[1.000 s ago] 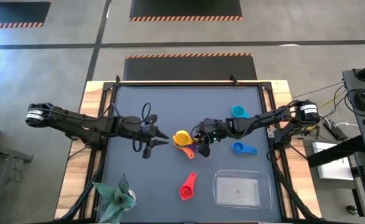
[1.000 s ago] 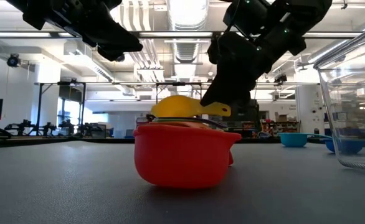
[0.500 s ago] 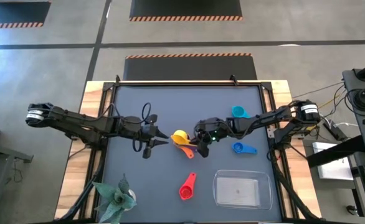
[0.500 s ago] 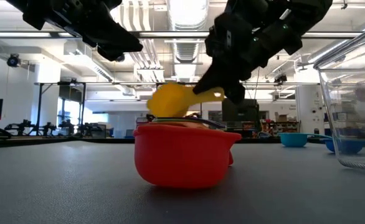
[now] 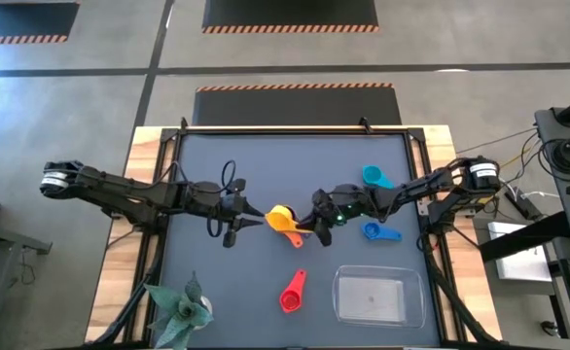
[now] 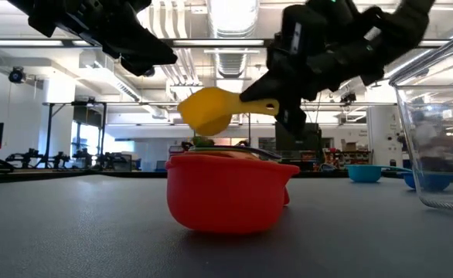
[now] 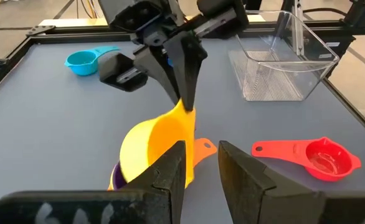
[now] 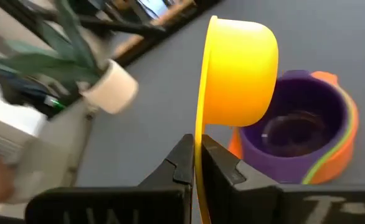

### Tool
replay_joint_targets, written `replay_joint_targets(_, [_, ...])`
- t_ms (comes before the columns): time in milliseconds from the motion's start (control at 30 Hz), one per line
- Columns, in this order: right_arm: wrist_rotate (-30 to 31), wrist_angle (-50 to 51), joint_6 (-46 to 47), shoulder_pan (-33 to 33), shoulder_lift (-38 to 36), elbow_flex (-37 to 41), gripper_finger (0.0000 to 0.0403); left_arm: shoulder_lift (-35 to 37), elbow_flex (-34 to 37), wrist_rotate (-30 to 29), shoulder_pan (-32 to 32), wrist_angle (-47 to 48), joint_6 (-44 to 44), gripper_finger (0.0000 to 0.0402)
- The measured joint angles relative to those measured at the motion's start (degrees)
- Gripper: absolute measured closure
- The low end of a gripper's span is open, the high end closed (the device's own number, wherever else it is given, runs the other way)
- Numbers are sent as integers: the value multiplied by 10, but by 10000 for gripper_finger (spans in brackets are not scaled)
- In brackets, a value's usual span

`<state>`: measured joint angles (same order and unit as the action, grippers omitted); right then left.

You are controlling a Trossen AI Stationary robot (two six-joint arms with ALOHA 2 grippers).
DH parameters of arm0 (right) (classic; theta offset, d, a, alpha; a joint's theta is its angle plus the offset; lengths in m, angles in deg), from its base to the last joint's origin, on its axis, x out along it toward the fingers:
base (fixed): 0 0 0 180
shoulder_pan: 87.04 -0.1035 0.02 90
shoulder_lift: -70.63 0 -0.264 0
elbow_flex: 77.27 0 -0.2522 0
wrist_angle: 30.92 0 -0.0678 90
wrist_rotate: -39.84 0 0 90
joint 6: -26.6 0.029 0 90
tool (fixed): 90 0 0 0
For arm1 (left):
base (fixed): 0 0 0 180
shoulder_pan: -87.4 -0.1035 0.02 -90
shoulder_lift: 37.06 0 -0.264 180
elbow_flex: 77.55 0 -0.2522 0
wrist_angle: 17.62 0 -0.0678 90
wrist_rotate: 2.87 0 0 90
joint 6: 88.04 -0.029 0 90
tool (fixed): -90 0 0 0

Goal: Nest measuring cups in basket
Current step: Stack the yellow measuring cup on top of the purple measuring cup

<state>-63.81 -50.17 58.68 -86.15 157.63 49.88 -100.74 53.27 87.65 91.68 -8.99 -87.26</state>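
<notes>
Evidently the right gripper [image 5: 316,225] pinches the handle of the yellow plastic measuring cup [image 5: 281,216], raised clear of the purple-in-orange nested cups [image 8: 307,134]. The left gripper [image 5: 249,216] hovers at nine o'clock, slightly spread. The clear rectangular plastic basket [image 5: 379,297] sits at five o'clock.

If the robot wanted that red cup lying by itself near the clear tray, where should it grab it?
Probably by the handle. The red cup lies flat on the table, bowl up, its flat handle pointing away from the clear tray toward the table's middle. A claw coming straight down, fingers either side of the handle, looks easiest; the round bowl gives less to pinch.
</notes>
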Motion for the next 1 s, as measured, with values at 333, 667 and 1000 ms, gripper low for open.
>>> replay_joint_targets(333, [-4,-144,122,12,0,100,391,0,0,0,0,0,0,325])
replay_joint_targets(667, [2,-140,113,13,0,79,321,-11,0,0,0,-3,4,325])
replay_joint_targets(1000, [8,-116,72,30,1,74,234,-61,-1,0,0,-20,-2,325])
